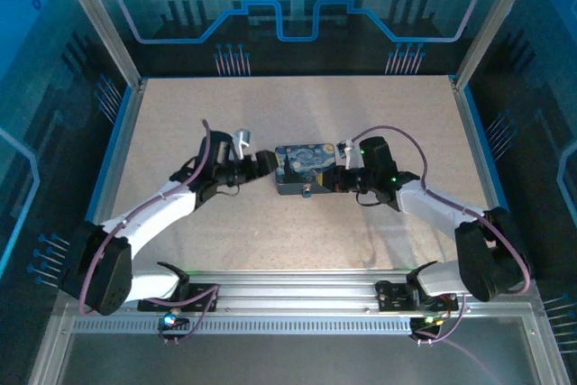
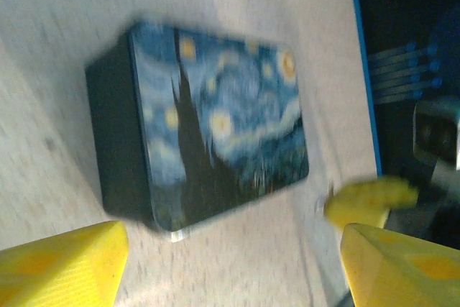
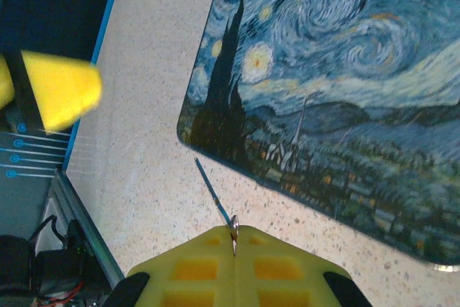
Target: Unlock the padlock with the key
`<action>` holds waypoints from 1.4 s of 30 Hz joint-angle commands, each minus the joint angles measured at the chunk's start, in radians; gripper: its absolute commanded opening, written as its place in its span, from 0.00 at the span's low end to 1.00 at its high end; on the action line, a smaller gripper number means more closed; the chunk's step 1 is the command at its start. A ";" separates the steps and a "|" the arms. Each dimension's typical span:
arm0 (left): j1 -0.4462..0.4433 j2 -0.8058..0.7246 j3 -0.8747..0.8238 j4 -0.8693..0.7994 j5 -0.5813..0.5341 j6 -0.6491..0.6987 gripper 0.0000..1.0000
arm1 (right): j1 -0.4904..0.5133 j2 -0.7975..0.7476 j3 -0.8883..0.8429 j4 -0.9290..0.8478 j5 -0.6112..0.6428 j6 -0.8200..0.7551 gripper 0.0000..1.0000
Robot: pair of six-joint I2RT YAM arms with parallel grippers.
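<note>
Key-to-lock approach: right gripper (image 3: pixel 233 229), beside the painted box (image 3: pixel 338 91), pinches the key (image 3: pixel 214 198), tip sticking out. On box's other side, left gripper (image 2: pixel 233 242) has jaws spread wide, nothing held. The padlock (image 1: pixel 306 194) sits at box's near edge. Next, prob.: left steadies padlock, right aligns key w/ it.
</note>
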 commanded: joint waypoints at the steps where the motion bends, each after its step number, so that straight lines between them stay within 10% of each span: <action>1: -0.087 -0.016 -0.062 0.014 0.029 -0.084 0.79 | -0.025 0.050 0.055 0.044 -0.046 0.015 0.00; 12: -0.200 0.229 -0.043 0.310 0.083 -0.208 0.78 | -0.073 0.150 0.106 0.052 -0.059 0.000 0.00; 28: -0.042 0.470 0.239 0.185 0.069 0.072 0.76 | -0.095 0.258 0.154 0.120 -0.112 0.031 0.00; 42: -0.041 0.390 0.074 0.314 0.016 0.127 0.76 | -0.093 0.347 0.256 0.150 -0.124 0.049 0.00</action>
